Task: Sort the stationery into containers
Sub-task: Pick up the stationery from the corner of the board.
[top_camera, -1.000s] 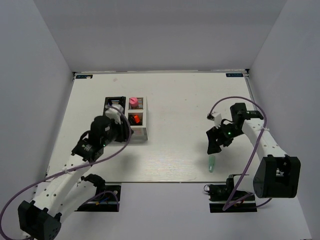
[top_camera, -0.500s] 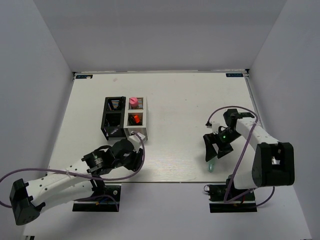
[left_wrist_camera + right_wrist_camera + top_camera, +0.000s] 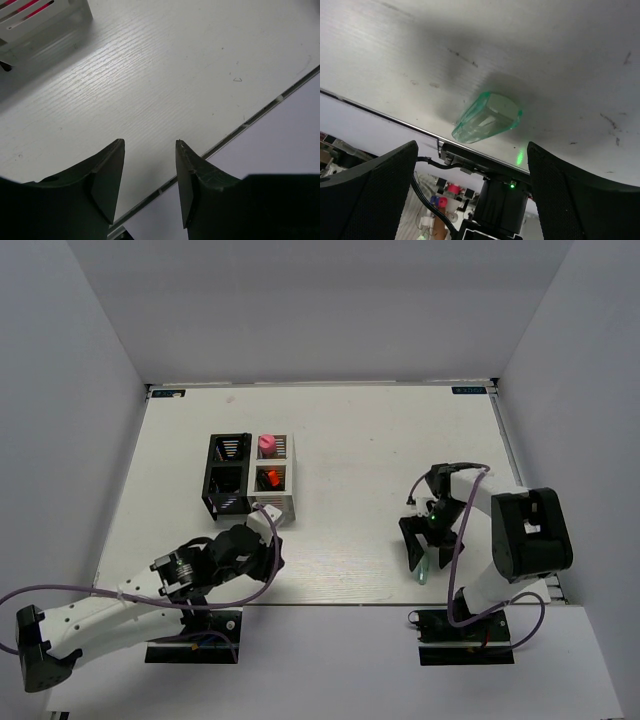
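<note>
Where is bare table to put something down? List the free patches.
Free: the wide middle between the white organizer and the right fingers, and the far strip behind it. Crowded: near right edge, mint stick under those fingers.

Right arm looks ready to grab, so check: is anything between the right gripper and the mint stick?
Nothing visible stands between them. The right gripper hangs open over the mint stick, which lies on the table by its near edge, framed between the spread fingers.
</note>
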`<state>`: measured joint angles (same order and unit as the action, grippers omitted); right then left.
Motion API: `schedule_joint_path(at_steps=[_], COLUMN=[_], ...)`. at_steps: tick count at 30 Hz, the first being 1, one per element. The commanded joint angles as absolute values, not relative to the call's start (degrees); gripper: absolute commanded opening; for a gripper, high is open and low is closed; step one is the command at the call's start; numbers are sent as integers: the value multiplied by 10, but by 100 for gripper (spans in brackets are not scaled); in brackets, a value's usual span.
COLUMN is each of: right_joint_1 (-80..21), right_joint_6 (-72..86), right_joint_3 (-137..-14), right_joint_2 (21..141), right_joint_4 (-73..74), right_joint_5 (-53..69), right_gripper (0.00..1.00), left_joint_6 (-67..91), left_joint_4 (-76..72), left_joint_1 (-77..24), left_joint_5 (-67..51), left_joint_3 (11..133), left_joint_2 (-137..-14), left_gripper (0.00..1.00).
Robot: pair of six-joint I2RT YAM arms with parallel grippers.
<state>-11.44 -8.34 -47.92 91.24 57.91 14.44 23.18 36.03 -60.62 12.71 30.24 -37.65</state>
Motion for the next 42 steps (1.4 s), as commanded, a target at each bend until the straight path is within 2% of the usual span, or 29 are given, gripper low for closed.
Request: schedule_joint_path(at_steps=[1, 7, 11, 14, 15, 17, 21, 22, 23, 27, 33, 38, 42], right_joint_1=[-127, -133, -128, -135, -134, -133, -140, -141, -142, -157, -177, -197, -201], right_joint_6=[-41, -23, -42, -32, -26, -21, -4, -4, 10, 29, 57, 77, 84], right_joint_3=[-506, -530, -546, -546, -548, -549, -549, -549, -548, -548, -542, -525, -514], right_joint_2=[939, 968, 976, 986, 990, 1002, 1012, 1015, 1020, 1036, 1051, 1036, 1023], right_joint_4=[579, 591, 584, 577, 572, 570, 561, 556, 552, 547, 525, 495, 478], right_joint_5=[118, 105, 161, 157, 155, 143, 96, 88, 70, 30, -49, -59, -57], right_gripper=[91, 91, 91, 91, 89, 78, 76, 72, 62, 52, 50, 50, 33], left_joint_6=[236, 240, 244, 246, 245, 245, 245, 245, 244, 245, 245, 246, 246], left_joint_4=[366, 365, 368, 370, 369, 370, 371, 369, 368, 372, 371, 373, 374], left_joint_1=[-611, -610, -612, -612, -612, -612, -612, -612, -611, -612, -612, -612, -611], left_joint_5=[136, 136, 134, 136, 137, 139, 141, 142, 142, 142, 142, 142, 139], left_joint_3=[298, 293, 291, 291, 290, 287, 287, 286, 287, 290, 289, 289, 290], left_joint_2=[-356, -338, -333, -324, -323, -314, -315, -316, -318, -319, -314, -315, -317], left_gripper=[56, 56, 56, 56, 56, 56, 56, 56, 56, 56, 56, 56, 56])
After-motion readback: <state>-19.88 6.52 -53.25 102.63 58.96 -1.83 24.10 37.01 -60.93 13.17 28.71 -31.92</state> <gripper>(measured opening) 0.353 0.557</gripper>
